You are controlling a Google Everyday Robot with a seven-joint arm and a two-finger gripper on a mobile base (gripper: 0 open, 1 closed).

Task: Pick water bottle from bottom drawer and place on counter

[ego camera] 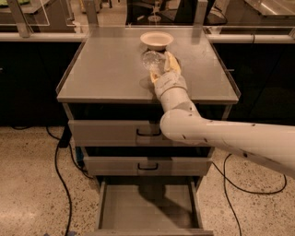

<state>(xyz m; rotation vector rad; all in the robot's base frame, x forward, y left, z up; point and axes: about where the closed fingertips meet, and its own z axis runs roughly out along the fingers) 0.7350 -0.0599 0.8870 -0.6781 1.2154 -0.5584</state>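
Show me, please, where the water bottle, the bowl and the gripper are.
water bottle (151,60): camera view, its clear crinkled body.
bowl (156,45): camera view, its front wall.
gripper (162,68): camera view, its front end, over the counter (106,69), beside the water bottle.

speckled terrazzo floor (27,184), black cables (56,161), clear panel (32,11) behind

The counter (106,69) is dull grey metal with a soft sheen, and the bottom drawer (147,207) looks the same. Above the counter's middle the gripper (162,68) looks matt cream-yellow. At its eleven o'clock the water bottle (150,59) is clear, crinkled, glinting plastic. The arm (221,138) is smooth glossy white.
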